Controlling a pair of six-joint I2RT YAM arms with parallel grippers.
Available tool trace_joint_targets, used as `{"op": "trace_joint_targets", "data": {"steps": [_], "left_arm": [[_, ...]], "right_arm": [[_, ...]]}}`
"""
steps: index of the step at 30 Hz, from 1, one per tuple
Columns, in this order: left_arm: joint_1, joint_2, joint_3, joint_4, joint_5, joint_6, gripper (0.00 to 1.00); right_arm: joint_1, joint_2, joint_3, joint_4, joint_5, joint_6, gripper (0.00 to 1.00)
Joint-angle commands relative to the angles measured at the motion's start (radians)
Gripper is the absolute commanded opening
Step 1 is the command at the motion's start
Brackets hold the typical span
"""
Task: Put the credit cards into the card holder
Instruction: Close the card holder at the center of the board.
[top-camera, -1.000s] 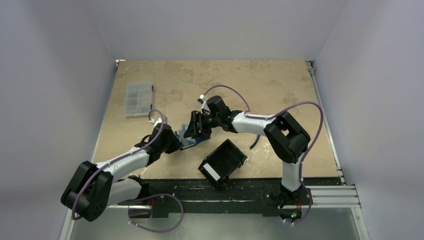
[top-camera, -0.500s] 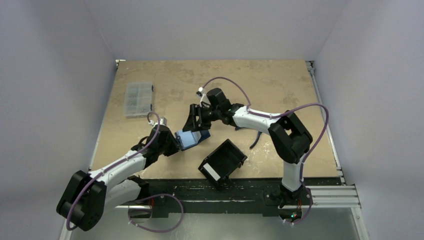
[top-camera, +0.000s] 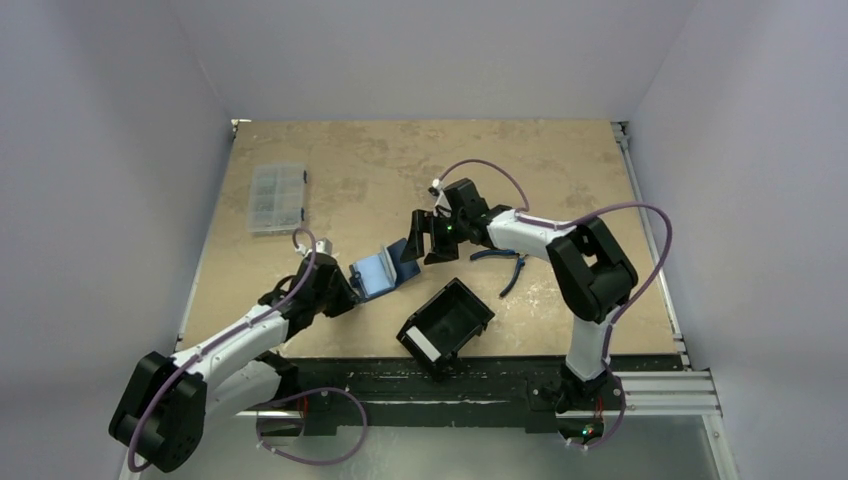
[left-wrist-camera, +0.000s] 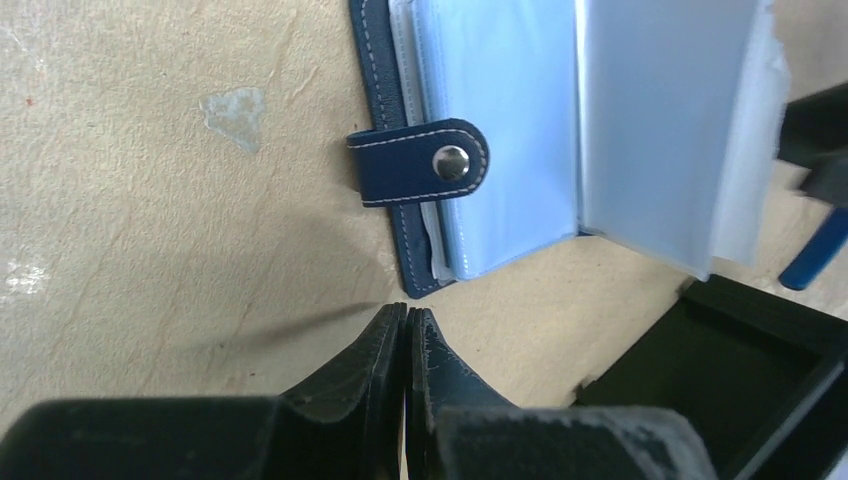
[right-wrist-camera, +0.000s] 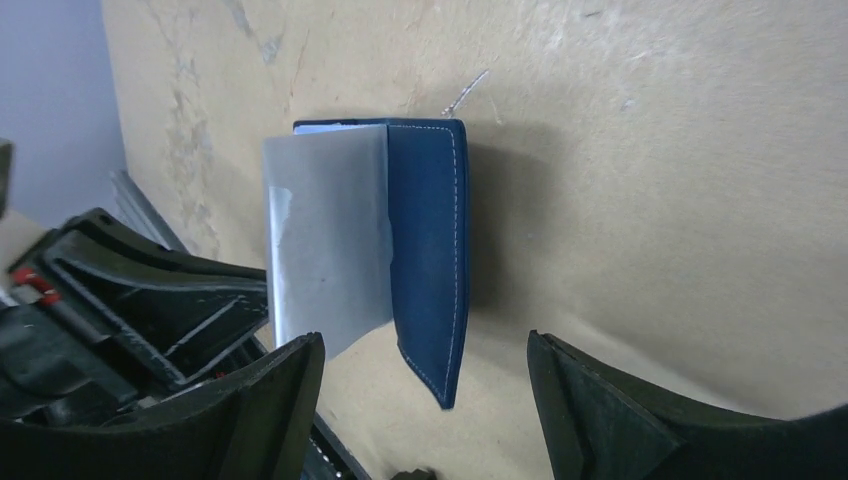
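Note:
The card holder (top-camera: 383, 269) lies open on the table, navy outside and pale blue inside, its far flap standing up. The left wrist view shows its snap tab (left-wrist-camera: 428, 162) and clear sleeves (left-wrist-camera: 660, 120). My left gripper (top-camera: 343, 291) is shut and empty, its tips (left-wrist-camera: 405, 312) just short of the holder's near corner. My right gripper (top-camera: 424, 241) is open beside the raised flap and touches nothing. Its wrist view shows the navy cover (right-wrist-camera: 432, 250) and a loose sleeve (right-wrist-camera: 325, 240) ahead of the open jaws (right-wrist-camera: 425, 405). No loose credit card shows.
A black box-shaped tray (top-camera: 445, 322) with a white label sits near the front edge, just right of the holder; it also shows in the left wrist view (left-wrist-camera: 740, 380). Blue-handled pliers (top-camera: 507, 264) lie under the right arm. A clear compartment box (top-camera: 276, 197) is at the far left.
My right gripper has let go of the holder's flap and drawn back to the right, open. My left arm has pulled back slightly. The holder stays open.

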Motion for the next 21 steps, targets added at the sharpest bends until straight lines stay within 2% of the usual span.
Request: {"op": "trace_joint_targets", "data": {"steps": [1, 3, 6, 12, 14, 21], "left_arm": [[-0.005, -0.089, 0.028, -0.046, -0.008, 0.032, 0.06], [-0.005, -0.115, 0.055, -0.114, -0.024, 0.049, 0.07], [-0.003, -0.164, 0.092, -0.183, -0.041, 0.054, 0.11], [0.014, -0.203, 0.215, -0.263, -0.066, 0.044, 0.31], [0.016, -0.189, 0.245, -0.274, -0.079, 0.06, 0.35], [0.026, -0.186, 0.294, -0.297, -0.141, 0.041, 0.34]], "right_arm": [[0.009, 0.05, -0.013, 0.132, -0.157, -0.005, 0.82], [0.023, 0.015, -0.029, 0.213, -0.191, 0.011, 0.82], [0.048, 0.0, -0.007, 0.237, -0.216, 0.015, 0.82], [0.134, 0.075, 0.113, 0.195, -0.221, 0.017, 0.73], [0.159, 0.092, 0.14, 0.185, -0.198, 0.014, 0.72], [0.179, 0.129, 0.141, 0.194, -0.175, 0.029, 0.68]]}}
